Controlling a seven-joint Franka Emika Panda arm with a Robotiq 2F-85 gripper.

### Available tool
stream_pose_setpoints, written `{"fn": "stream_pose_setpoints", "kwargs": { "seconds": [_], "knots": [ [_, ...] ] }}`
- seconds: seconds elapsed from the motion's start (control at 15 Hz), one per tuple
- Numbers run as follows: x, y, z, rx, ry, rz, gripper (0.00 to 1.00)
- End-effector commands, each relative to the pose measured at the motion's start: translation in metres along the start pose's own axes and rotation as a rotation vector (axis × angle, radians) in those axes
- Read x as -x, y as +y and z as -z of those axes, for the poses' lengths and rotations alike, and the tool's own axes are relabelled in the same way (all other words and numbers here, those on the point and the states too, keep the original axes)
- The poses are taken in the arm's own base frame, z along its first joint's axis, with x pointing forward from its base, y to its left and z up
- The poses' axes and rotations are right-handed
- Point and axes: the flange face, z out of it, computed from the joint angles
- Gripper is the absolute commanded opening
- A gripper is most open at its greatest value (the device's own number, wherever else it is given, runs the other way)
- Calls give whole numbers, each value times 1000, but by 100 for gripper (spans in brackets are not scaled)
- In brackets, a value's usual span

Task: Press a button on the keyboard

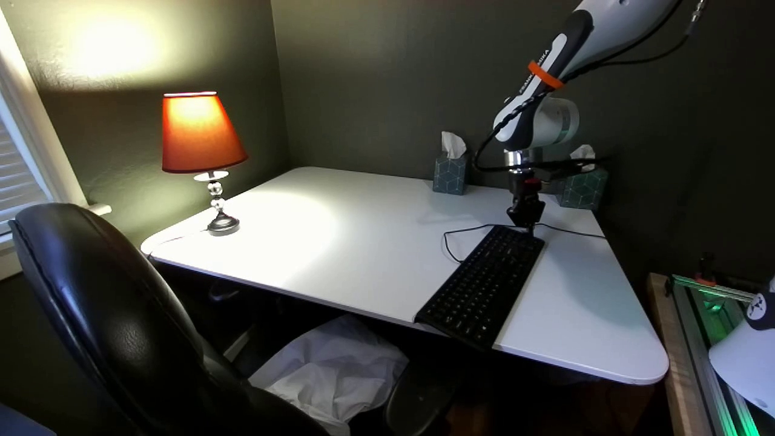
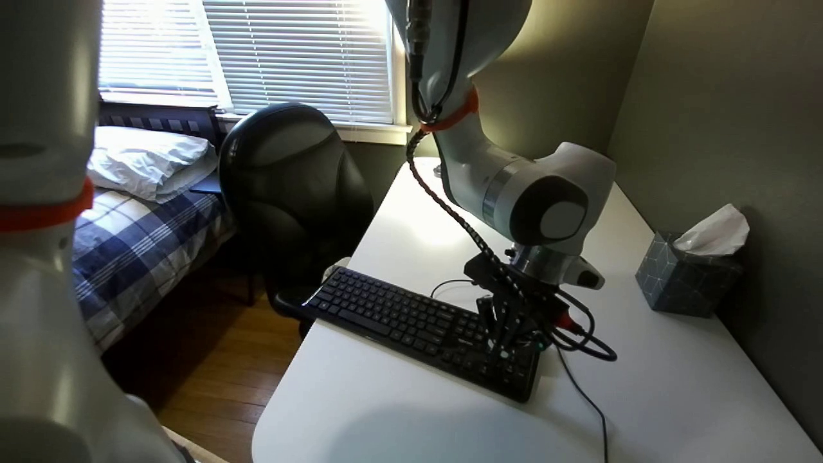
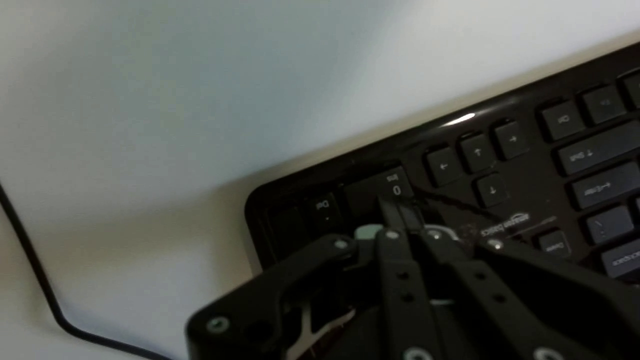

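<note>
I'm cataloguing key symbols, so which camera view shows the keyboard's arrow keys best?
The wrist view: all four arrow keys appear there with readable symbols. Both exterior views show the keyboard, but its arrow symbols are too small to read.

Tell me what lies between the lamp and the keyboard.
White tabletop and, near the keyboard, a bend of thin black cable, in an exterior view.

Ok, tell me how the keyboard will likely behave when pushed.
The keyboard, one thin flat slab, should stay stiff. Pushed lengthwise, it could tip off the desk, since one end reaches the edge. Its loosely curving cable looks floppy.
</note>
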Motion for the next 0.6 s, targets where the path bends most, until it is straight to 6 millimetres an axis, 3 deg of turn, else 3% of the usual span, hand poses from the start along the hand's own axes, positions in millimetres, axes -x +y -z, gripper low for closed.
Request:
{"fn": "stream_pose_setpoints", "kwargs": {
  "seconds": [0.0,0.53],
  "knots": [
    [-6,3,-3,-26,-24,9,0],
    [-12,2,-9,-24,-33,19,0]
  ]
}}
